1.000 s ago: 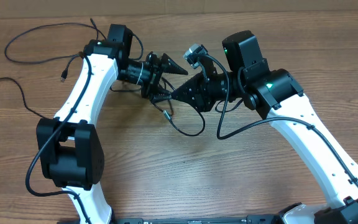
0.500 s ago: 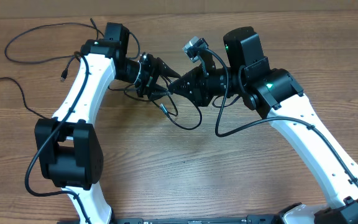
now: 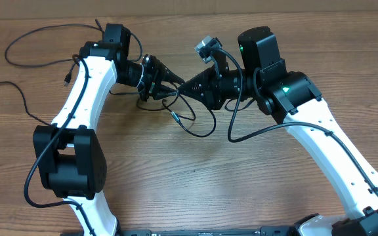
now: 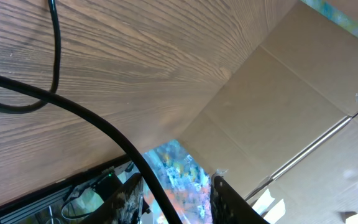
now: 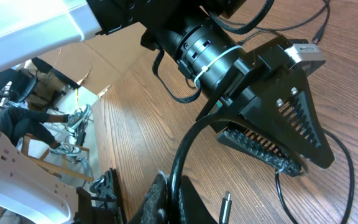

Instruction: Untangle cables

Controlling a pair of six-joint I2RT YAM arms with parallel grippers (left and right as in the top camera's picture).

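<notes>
We see the left tool [image 3: 176, 81] and the right tool [image 3: 184, 85] tip to tip, almost touching, above the brown wooden table [image 3: 176, 190]. The thin black cables [image 5: 178, 163] with small plugs are bunched right at those two tips.

The right tool's fingers are squeezed close together, and one cable is pinched between them. That cable comes out of the fingers, bends over and runs to the left tool just in front.

The left tool is partly open. Its two black fingers, one with a bumpy pad [image 5: 257, 146], stand apart with a clear gap between them, and a thin cable comes out at their tip. In the left wrist view a cable runs down between the fingers.

Below the two tools, a loose loop of cable [image 3: 199, 134] hangs in the air. A small plug with a silver tip [image 5: 226, 203] hangs in the air just under the right tool.

One more black cable [image 3: 44, 28] lies in a wide curve on the table, well apart from both tools, out behind the left tool.
</notes>
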